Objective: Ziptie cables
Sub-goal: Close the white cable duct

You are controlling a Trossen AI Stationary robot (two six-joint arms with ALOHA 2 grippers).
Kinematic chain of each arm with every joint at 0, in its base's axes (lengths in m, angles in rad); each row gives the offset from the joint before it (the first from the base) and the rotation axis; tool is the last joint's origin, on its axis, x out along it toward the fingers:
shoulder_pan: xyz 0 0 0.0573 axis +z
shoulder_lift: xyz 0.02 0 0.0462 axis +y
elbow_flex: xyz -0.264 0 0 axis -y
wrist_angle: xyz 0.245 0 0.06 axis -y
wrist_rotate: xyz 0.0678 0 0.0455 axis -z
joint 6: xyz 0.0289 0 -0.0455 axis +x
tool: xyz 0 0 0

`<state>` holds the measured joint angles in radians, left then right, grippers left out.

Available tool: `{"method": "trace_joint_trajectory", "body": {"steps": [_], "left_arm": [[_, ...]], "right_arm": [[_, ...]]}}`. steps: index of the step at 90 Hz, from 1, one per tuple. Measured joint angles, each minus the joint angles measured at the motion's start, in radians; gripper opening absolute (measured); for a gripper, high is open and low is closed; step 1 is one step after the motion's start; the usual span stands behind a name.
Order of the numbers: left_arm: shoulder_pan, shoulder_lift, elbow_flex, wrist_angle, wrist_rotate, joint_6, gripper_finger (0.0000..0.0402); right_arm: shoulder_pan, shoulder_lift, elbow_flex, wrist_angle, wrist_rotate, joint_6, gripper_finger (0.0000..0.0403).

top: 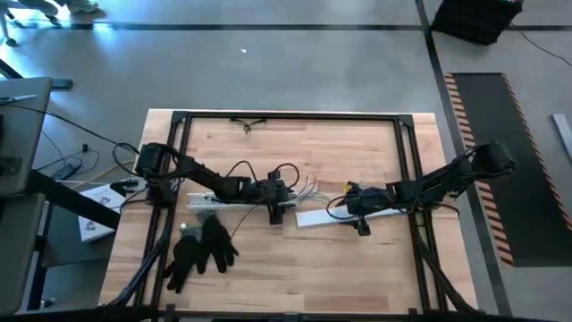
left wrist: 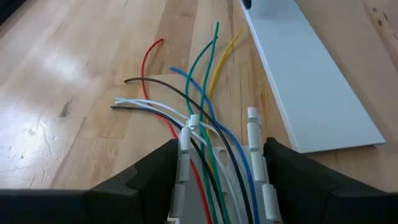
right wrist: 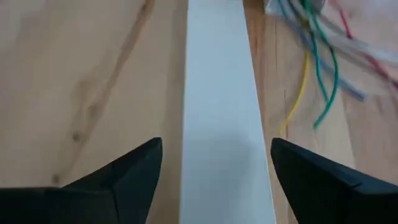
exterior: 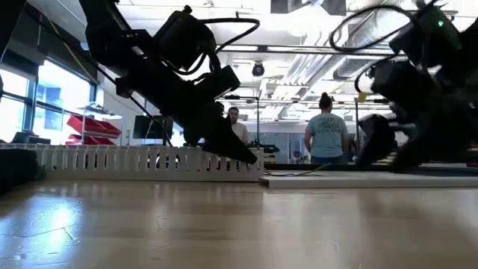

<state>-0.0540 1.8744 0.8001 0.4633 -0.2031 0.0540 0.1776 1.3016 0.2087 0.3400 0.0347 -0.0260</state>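
Looking down on the pale wooden table (top: 295, 259), we find the cables (left wrist: 202, 112), a loose bundle of thin red, green, blue, yellow, white and black wires, fanned out near the table's middle, their free ends spread on the wood between the two arms. They run out of the long white slotted plastic channel (exterior: 134, 158), which lies to the left. The left gripper (left wrist: 217, 168) sits over the channel's right end with its fingers apart, one on each side of the slotted walls, and the cables pass between them and spread out ahead of it toward the right. The right gripper (right wrist: 214, 168) hovers above the flat white plastic cover strip (right wrist: 221, 124), its fingers spread wide on either side of the strip; the cables lie just beyond it, to its left in the scene, beside the strip's far end. A pair of black gloves (top: 201, 249) rests on the near left part of the table.
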Motion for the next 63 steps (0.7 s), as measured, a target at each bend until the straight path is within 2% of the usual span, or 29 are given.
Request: {"method": "trace_joint_trajectory", "body": {"steps": [21,40,63], "left_arm": [[0.001,-0.002,0.000,0.001,-0.001,0.000,0.0207],[-0.002,-0.063,0.000,0.004,-0.039,0.007,0.0207],[-0.002,-0.195,0.001,0.002,-0.045,0.045,0.0207]], "right_arm": [[0.000,0.110,-0.007,0.056,0.012,0.043,0.0277],[0.001,0.165,-0.002,0.084,0.032,0.107,0.0204],[0.000,0.137,0.010,0.050,0.035,0.153,0.0204]]}}
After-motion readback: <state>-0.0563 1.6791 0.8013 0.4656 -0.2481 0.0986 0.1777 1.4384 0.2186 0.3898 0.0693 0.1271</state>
